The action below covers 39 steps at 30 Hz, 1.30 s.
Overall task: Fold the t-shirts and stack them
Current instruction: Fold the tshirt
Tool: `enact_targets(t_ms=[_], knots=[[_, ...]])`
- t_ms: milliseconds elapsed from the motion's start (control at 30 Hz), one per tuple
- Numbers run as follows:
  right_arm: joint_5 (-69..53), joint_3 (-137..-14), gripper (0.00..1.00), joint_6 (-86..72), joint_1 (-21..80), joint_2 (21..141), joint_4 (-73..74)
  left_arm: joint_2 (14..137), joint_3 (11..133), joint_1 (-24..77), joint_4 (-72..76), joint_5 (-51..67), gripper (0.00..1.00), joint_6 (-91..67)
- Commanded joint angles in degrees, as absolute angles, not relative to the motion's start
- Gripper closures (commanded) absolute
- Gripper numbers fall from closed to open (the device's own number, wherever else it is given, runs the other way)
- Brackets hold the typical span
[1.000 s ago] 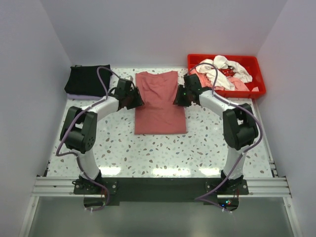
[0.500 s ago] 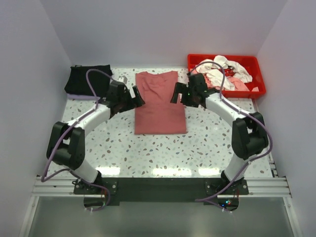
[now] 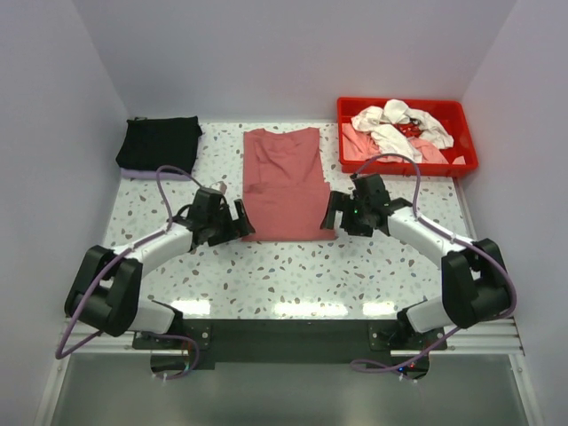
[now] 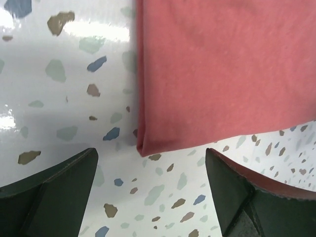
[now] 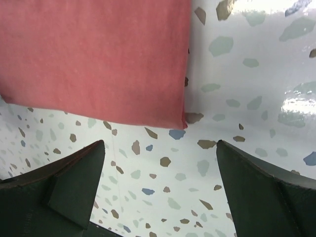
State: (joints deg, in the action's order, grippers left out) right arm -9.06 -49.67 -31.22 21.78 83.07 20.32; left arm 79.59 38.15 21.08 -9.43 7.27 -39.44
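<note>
Left gripper: jaws wide, empty, at red shirt's near left corner.
Right gripper: jaws wide, empty, at its near right corner.
Red shirt: flat on table, centre.
Black shirt: folded, far left.
Tray: far right, holds white and pink shirts.

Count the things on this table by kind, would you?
Arms: 2
Tray: 1
Brick-red shirt: 1
Black shirt: 1
Heap of white and pink shirts in the tray: 1, too tangled to split
Lavender cloth under the black shirt: 1
Total: 7
</note>
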Motion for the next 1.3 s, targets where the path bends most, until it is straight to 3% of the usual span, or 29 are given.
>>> enact_targets(t_ms=[0,467,567,600,767,1033,1267], knots=[[-11.2,-47.9,0.03,-33.3,21.6,81.3,18.3,79.1,36.7,21.4,-5.7,8.3,0.08,-40.6],[-12.1,-45.8,0.06,-35.3,21.7,84.1,16.3,85.5,35.2,21.7,-1.7,8.6,0.58,-41.5],[-12.0,-45.4,0.11,-35.8,21.6,84.3,16.2,86.2,35.1,21.8,-1.7,8.7,0.81,-41.2],[-12.1,-45.2,0.13,-35.9,21.6,84.4,16.0,86.1,34.8,21.7,-1.7,8.7,0.98,-41.3],[-11.2,-44.6,0.23,-37.3,21.7,85.3,16.1,85.0,33.5,21.8,-1.7,8.3,1.0,-41.3],[-10.4,-44.6,0.5,-37.9,21.6,88.6,13.5,84.1,31.8,21.8,-0.9,8.8,1.0,-41.8],[-10.5,-46.0,0.63,-36.6,21.7,92.1,11.6,83.9,31.4,21.8,-0.9,9.0,1.0,-41.9]])
